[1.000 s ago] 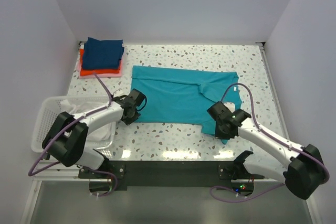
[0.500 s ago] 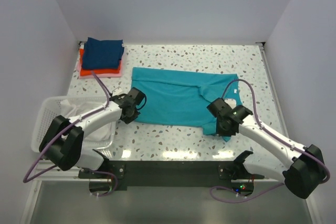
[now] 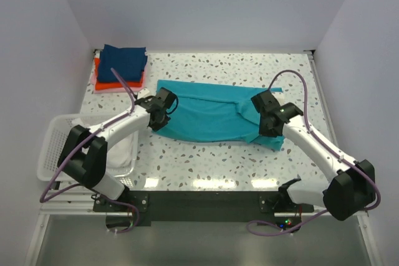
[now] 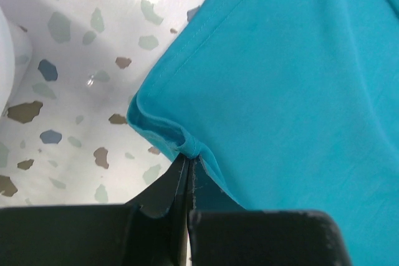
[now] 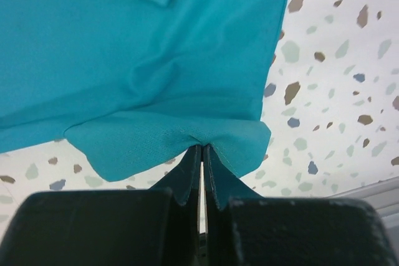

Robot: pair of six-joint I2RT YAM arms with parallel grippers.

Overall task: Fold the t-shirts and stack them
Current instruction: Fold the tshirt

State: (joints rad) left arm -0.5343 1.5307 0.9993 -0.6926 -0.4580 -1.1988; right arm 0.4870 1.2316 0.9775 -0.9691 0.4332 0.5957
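Observation:
A teal t-shirt (image 3: 206,111) lies across the middle of the table, its near half lifted and carried toward the far edge. My left gripper (image 3: 163,108) is shut on the shirt's left near hem; in the left wrist view (image 4: 188,154) the cloth bunches at the fingertips. My right gripper (image 3: 267,116) is shut on the shirt's right near edge, also pinched in the right wrist view (image 5: 202,147). A stack of folded shirts sits at the far left: navy (image 3: 123,61) on top, orange-red (image 3: 118,84) under it, pink (image 3: 97,85) at the bottom.
A white slatted basket (image 3: 57,138) with white cloth inside stands at the near left beside the left arm. Purple cables loop above both arms. White walls close the table at the back and on both sides.
Both grippers have moved away from the near edge toward the far side, carrying the teal shirt's near hem with them. The shirt now looks narrower front to back.

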